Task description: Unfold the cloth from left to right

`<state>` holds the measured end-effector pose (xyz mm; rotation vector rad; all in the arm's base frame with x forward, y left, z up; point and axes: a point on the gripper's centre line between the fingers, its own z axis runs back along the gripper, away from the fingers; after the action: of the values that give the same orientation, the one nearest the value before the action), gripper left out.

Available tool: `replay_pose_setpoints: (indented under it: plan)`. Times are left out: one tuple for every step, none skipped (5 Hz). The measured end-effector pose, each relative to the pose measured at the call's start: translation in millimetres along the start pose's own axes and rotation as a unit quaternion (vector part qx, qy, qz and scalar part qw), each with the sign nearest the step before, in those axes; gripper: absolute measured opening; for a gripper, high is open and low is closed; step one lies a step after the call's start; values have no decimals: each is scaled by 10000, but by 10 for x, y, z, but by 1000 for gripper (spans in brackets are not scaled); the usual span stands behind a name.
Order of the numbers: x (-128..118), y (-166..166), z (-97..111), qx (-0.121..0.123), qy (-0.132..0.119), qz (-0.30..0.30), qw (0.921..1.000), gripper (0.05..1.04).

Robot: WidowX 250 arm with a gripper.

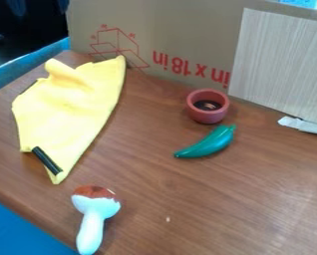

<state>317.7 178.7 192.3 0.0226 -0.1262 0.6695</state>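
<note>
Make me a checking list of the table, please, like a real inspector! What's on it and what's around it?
Surface: brown wooden table, with a tiny pale speck near the front.
Job's things: yellow cloth on the left, rumpled, with a raised lump at its far end; short black strip across its near corner.
Clutter: reddish pot, something dark inside; green pepper in front of it; white toy with a brown top, nearer the front.
Pincer: nothing seen.
Cables: nothing seen.
Surroundings: cardboard box behind, red marks on it; pale striped board at the right.
</note>
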Motion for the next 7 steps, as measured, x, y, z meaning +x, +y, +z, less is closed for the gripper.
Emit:
replay_pose_setpoints:
  plan:
    - [-1,0,-114,25,159,0,9999,1000]
    - [62,51,-257,80,182,-23,9998,1000]
    - [153,182,-332,24,128,-82,9999,1000]
    - [274,286,-352,-25,-201,-363,9991,1000]
    - [338,413,-486,-28,-259,-536,9982,1000]
    - [363,499,-585,-6,-383,-606,9974,1000]
    - [374,563,-752,27,-375,-675,9970,1000]
